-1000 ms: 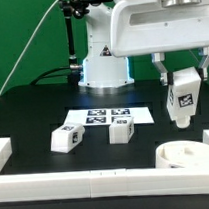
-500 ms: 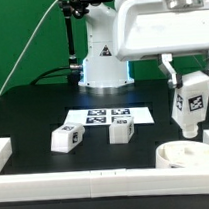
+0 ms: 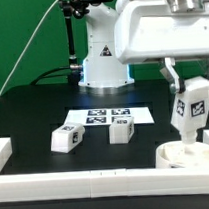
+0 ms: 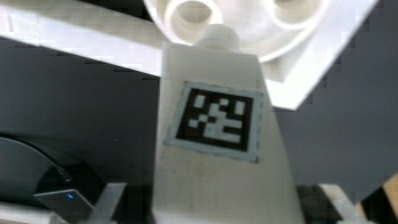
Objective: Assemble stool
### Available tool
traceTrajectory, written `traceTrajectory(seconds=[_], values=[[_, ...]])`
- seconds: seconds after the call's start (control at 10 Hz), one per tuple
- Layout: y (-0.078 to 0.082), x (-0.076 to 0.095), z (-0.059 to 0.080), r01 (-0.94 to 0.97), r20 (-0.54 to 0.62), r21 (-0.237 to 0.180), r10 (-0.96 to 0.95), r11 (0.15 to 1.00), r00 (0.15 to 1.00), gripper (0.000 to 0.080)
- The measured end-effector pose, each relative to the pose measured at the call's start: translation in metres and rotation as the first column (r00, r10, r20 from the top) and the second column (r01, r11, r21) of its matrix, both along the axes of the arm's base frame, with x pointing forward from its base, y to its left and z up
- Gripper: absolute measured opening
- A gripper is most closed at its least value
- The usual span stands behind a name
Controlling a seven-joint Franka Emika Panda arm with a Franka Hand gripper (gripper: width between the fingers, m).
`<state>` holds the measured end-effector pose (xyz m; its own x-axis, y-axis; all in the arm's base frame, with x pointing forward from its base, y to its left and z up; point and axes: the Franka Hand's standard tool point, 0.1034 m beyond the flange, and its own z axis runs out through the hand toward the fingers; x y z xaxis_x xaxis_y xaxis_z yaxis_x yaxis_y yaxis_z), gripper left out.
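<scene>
The hand (image 3: 189, 83) is clamped on a stool leg (image 3: 190, 107), which hangs almost upright just above the round seat (image 3: 186, 154). The seat lies by the table's edge at the exterior view's right. Fitting this leg looks like the current step. Next, its lower end likely needs lining up with a seat hole.

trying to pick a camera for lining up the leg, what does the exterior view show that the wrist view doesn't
Only the exterior view shows the two loose white plastic block legs on the black table, the flat white marker board behind them and the long white border rail in front. Only the wrist view shows the holes in the round white plastic disc seat. Both show that seat and, above it, the white tagged block leg gripped by the fingers.
</scene>
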<state>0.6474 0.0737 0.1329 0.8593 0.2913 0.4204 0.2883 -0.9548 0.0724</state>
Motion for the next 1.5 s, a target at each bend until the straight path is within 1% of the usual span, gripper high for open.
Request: traceTrajectory(seconds=[0.2,0.4,0.5,0.6,0.7,1.0,1.3,1.5], values=[[-0.004,0.008,0.004,-0.053,-0.002,-0.028,0.053,0.998,0.999,0.0327],[-0.002,0.006,0.002,-0.051,-0.005,-0.024,0.051,0.998,0.999,0.0327],[-0.001,0.007,0.0,-0.061,0.001,-0.029,0.061,0.998,0.998,0.0327],[0.008,0.008,-0.005,-0.101,0.039,-0.045,0.103,0.994,0.994,0.0327],[0.01,0.007,-0.01,-0.105,0.033,-0.045,0.107,0.993,0.994,0.0327],[0.005,0.007,-0.013,-0.107,0.029,-0.048,0.108,0.993,0.994,0.0327],[0.0,0.0,-0.019,-0.1,0.017,-0.048,0.101,0.994,0.995,0.0327],[-0.001,0.0,-0.02,-0.099,0.016,-0.048,0.1,0.994,0.995,0.0327]])
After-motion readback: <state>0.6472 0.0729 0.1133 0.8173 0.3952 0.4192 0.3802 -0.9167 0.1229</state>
